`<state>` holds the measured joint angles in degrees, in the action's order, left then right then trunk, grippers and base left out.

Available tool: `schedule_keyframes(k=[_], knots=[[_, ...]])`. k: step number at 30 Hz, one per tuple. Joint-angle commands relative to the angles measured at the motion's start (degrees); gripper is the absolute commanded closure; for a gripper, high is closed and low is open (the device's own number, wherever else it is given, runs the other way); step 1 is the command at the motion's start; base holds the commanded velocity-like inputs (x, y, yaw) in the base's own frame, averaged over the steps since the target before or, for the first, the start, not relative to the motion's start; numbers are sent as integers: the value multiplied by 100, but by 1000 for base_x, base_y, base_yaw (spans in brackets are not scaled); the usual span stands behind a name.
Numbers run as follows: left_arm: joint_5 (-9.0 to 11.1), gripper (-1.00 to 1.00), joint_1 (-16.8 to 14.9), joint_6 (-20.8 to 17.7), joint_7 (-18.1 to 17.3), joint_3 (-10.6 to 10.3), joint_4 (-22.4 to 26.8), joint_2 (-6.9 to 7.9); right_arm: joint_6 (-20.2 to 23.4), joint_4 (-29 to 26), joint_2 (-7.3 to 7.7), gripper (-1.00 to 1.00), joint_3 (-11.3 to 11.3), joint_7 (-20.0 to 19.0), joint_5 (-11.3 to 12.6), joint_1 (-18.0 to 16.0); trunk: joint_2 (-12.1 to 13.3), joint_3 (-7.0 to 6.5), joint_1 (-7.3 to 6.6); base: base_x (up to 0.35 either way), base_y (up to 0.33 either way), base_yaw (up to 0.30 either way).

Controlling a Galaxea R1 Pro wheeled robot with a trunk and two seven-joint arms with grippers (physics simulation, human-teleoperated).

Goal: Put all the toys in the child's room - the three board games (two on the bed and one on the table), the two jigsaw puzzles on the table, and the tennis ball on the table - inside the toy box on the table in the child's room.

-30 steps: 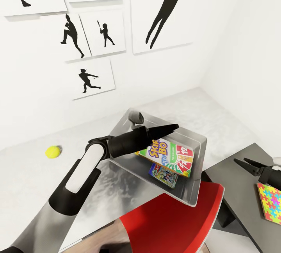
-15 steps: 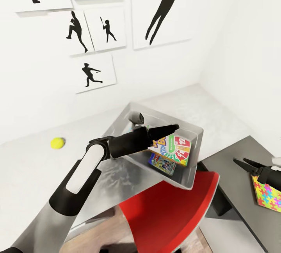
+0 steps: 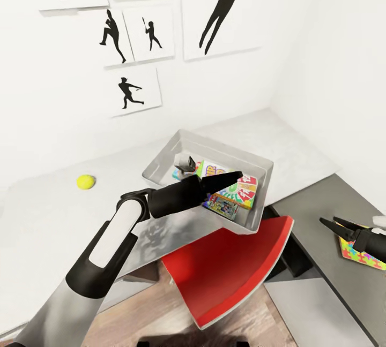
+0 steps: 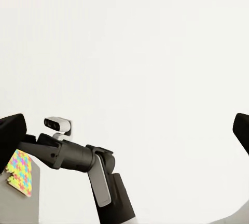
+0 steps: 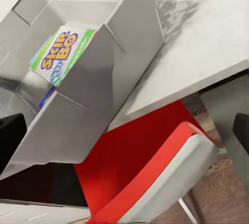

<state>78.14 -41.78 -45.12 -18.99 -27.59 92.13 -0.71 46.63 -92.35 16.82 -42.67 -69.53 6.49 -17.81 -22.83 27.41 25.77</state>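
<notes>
Head view: the left gripper [image 3: 228, 177] is seen above the shallow light grey toy box [image 3: 164, 154]; how far its jaws are parted cannot be told, and nothing is seen held.
Toy box contents: the white-green-red Skip-Bo box [image 3: 236, 189] and a small blue game box [image 3: 221, 206] lie just under the fingertips.
Small yellow-green tennis ball [image 3: 86, 181]: well apart from that gripper, on the pale grey-white table [image 3: 48, 213].
Right gripper [image 3: 331, 224]: fingers parted, nothing between them.
Puzzle-patterned flat box [image 3: 360, 251]: beside the right gripper, on the dark grey cabinet top [image 3: 316, 208].
Red chair [image 3: 225, 269]: below the toy box.

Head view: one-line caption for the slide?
Left gripper reaches over the toy box holding board games; tennis ball waits on the table.
</notes>
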Motion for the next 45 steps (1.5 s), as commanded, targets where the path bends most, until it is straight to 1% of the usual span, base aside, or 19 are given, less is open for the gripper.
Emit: schedule_keyframes(k=[1, 9, 16, 25, 37, 45], knots=[[8, -100, 3, -26, -10, 8, -2, -3, 40, 0, 0, -100, -4, -11, 17, -4, -10, 8, 2, -67, 0, 0], [8, -100, 9, -30, -9, 18, -2, -14, 76, -5, -2, -100, -28, -35, 21, -4, -10, 2, 2, -35, 0, 0], [8, -100, -2, -31, -2, 10, -2, -37, 101, -4, 1, -100, -47, -47, 25, -4, -10, -34, 2, -13, 0, 0], [8, -100, -24, -32, 27, -10, 1, -70, 114, -3, 4, -100, -55, -42, 27, -3, -10, -106, 2, -5, 0, 0], [8, -100, -42, -44, 72, -20, 1, -73, 119, -2, 4, -100, -55, -13, 21, -5, -10, -215, 2, -1, 0, 0], [8, -100, -60, -89, 165, -36, 0, -71, 135, -2, 1, -100, -8, 2, 11, -16, -10, -290, 2, 0, 0, 0]])
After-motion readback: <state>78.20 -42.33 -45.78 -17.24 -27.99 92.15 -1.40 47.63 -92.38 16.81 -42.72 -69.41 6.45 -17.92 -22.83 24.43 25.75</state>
